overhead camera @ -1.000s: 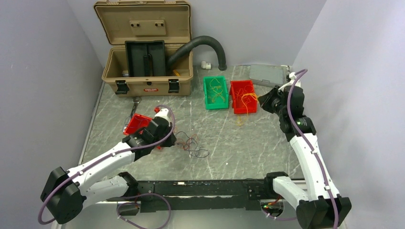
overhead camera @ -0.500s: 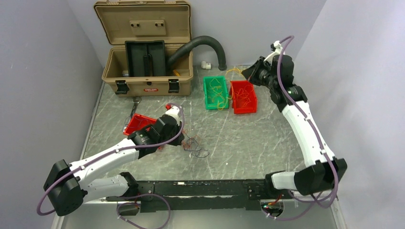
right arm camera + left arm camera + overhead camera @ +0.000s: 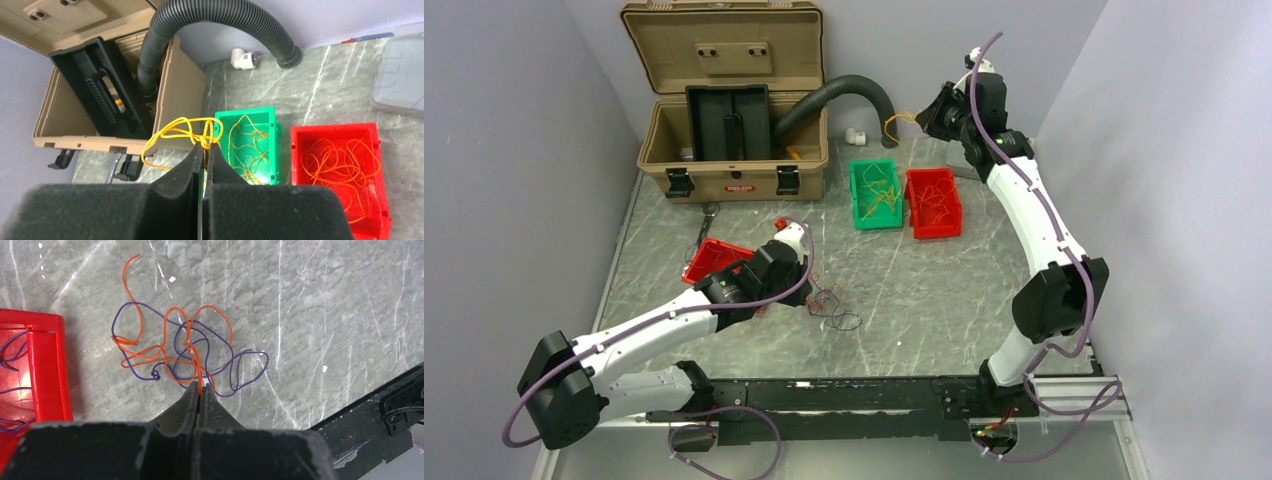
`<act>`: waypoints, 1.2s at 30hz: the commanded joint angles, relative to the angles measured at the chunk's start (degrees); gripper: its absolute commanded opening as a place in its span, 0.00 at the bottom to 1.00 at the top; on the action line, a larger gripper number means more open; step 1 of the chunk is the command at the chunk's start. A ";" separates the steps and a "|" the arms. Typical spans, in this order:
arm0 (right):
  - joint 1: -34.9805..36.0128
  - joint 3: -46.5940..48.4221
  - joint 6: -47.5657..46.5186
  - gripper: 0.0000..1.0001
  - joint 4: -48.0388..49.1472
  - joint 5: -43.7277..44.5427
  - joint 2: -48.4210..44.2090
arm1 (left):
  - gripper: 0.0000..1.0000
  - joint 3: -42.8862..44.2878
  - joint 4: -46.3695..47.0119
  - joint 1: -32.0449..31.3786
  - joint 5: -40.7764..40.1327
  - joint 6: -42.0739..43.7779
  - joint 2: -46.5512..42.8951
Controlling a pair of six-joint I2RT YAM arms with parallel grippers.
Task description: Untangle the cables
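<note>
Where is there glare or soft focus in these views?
Left wrist: tangled wires sharp, a bright glare patch inside the red bin, the left hand dark and soft at the bottom edge. Right wrist: the right hand blurred up close, the yellow wire it pinches crisp. Top: even light, only faint shadows.

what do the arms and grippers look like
Both the left arm and right arm have white link shells with black joints, each trailed by a looping purple cable. The left gripper and right gripper have matte black, wedge-shaped fingers.
</note>
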 commanded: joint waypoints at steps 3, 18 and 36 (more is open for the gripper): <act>0.13 8.22 -2.72 0.00 -0.13 1.61 3.31 | 0.00 3.33 1.17 -0.39 -0.31 1.01 0.57; 4.72 -0.53 -5.06 0.00 5.12 2.77 16.60 | 0.00 4.31 0.10 -0.39 -0.85 1.55 1.96; 11.35 8.20 -7.49 0.36 -2.86 18.98 30.81 | 0.00 5.32 -1.27 -0.39 -0.65 2.64 1.24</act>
